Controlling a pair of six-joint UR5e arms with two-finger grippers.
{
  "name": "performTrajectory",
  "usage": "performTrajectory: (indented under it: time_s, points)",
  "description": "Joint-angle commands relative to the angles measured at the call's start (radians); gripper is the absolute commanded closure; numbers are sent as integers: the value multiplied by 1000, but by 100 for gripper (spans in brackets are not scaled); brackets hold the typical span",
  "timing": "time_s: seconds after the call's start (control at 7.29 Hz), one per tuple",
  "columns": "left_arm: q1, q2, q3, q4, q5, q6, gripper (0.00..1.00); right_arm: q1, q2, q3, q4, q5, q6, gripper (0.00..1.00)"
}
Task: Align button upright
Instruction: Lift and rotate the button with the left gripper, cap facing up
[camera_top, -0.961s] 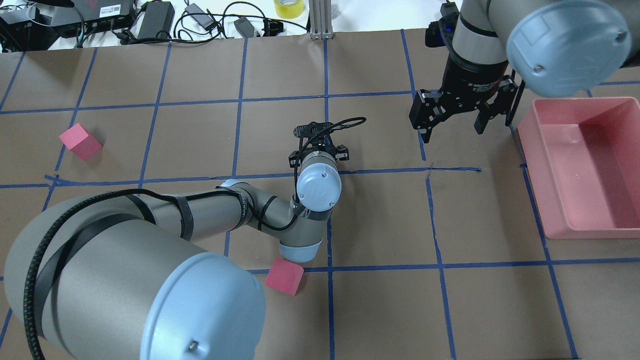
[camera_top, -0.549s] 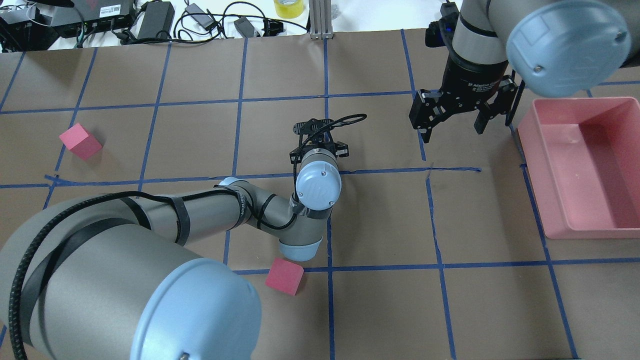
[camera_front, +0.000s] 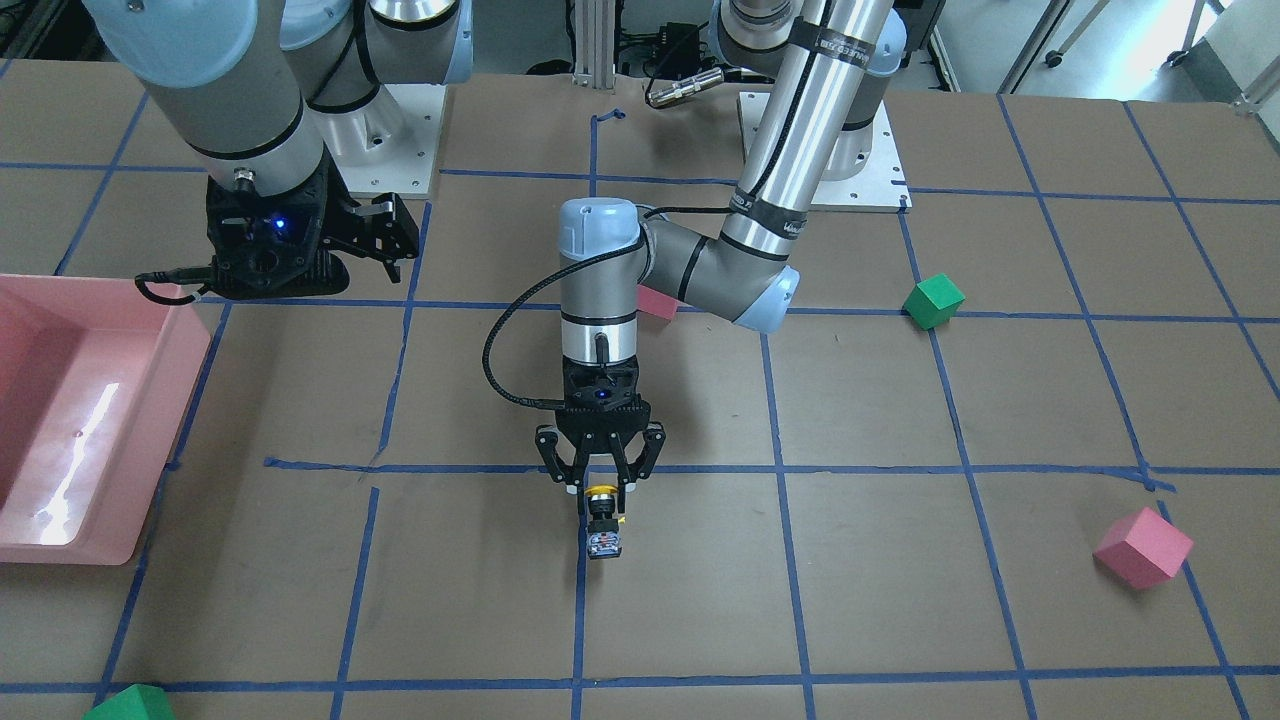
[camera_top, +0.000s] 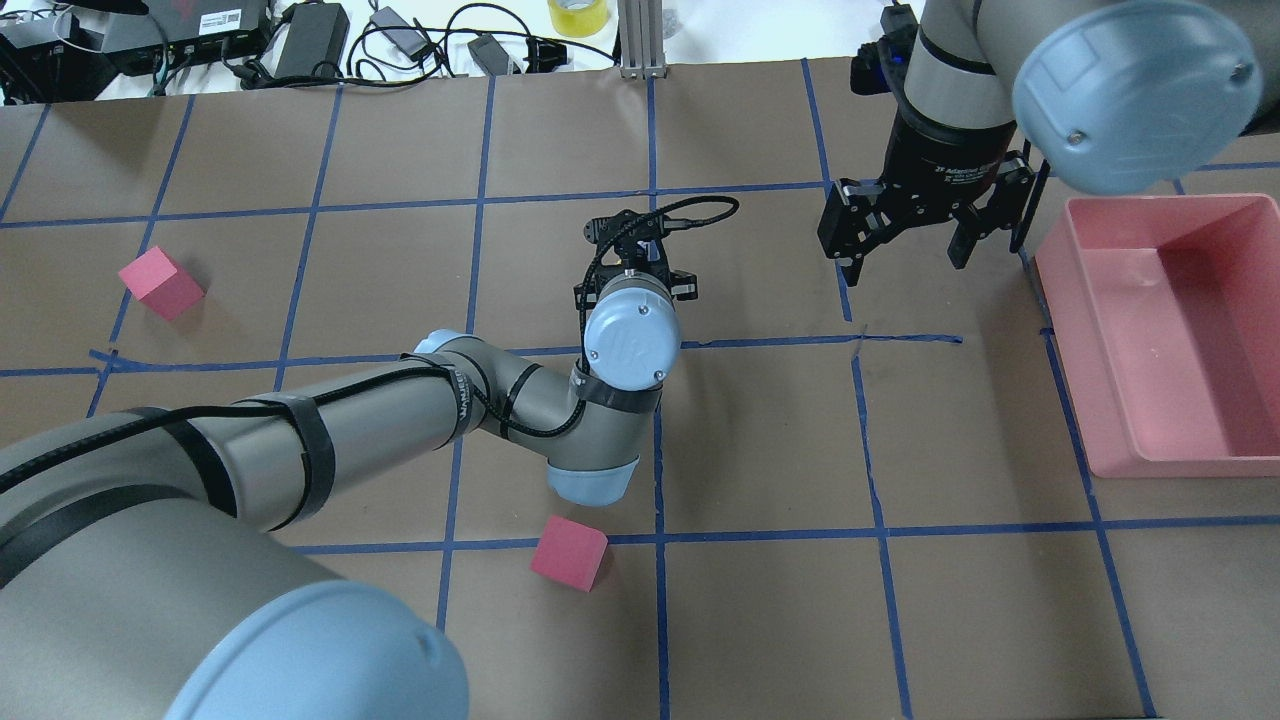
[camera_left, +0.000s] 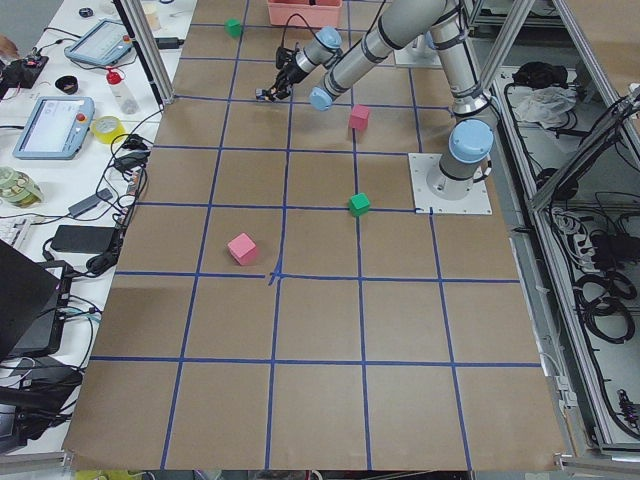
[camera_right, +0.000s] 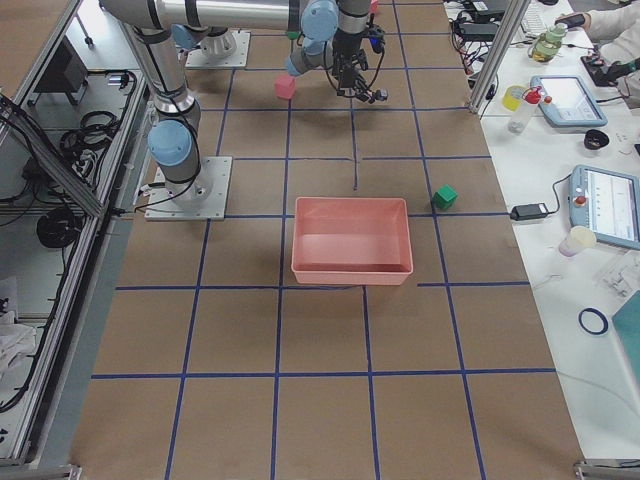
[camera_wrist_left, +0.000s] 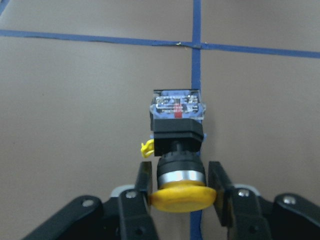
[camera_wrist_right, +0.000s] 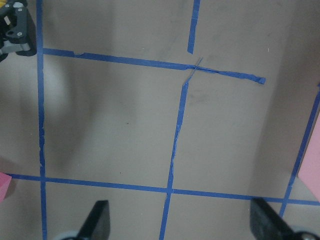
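1. Pink cube (camera_top: 568, 553), nearest the robot's base, lying on a blue tape line. A green cube (camera_front: 933, 301) sits well apart on the left arm's side.
2. Left arm (camera_top: 380, 420): grey tube with pale blue joint caps and a black cable strapped along it. The white lettering on its forearm band is too small to read.
3. Left gripper (camera_wrist_left: 181, 186): points down near the table's middle, fingers pressed against both sides of the yellow cap.
4. Button (camera_wrist_left: 177, 135): tilted, with the cap on top, then a silver collar, a black body and a blue-and-silver base with a red mark. It is over a tape line, just short of a tape crossing. Cannot tell whether the base touches the paper.
5. Right gripper (camera_top: 905, 255): hangs above the table near the tray, fingers spread wide. White print on its black collar begins "2F Adaptive"; the rest is illegible.
6. Pink tray (camera_top: 1180, 462): rectangular, glossy, on the right arm's side.
7. Second pink cube (camera_top: 160, 283), far left. Second green cube (camera_front: 130, 703), at the operators' edge.
8. Surface: brown paper (camera_top: 760, 620) gridded with blue tape (camera_top: 1000, 528).
9. Room: white bench beyond the far edge with black power bricks (camera_top: 312, 38), cables, a yellow tape roll (camera_top: 578, 15) and an aluminium post (camera_top: 640, 40). Tablet-like pendants (camera_right: 610, 205) lie on it.
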Motion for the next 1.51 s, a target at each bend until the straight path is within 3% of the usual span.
performTrajectory:
  time_s: [0.0, 0.27, 0.55, 0.82, 0.96, 1.1, 1.37]
  points:
    - [51, 92, 25, -243, -114, 3, 69, 0, -1, 0, 0, 6, 2, 0]
    - [65, 144, 99, -536, -168, -11, 69, 0, -3, 0, 0, 5, 4, 0]
    - [115, 172, 225, -877, -331, -26, 69, 0, -3, 0, 0, 5, 4, 0]
    - [170, 153, 293, -1058, -533, -148, 70, 0, -3, 0, 0, 5, 4, 0]
    - [200, 143, 302, -1097, -658, -222, 70, 0, -3, 0, -1, 8, 5, 0]
    - [204, 130, 302, -1128, -706, -335, 69, 0, -4, 0, -5, 3, 4, 0]
    - [206, 92, 304, -1131, -708, -566, 70, 2, -1, 0, -6, 9, 5, 0]
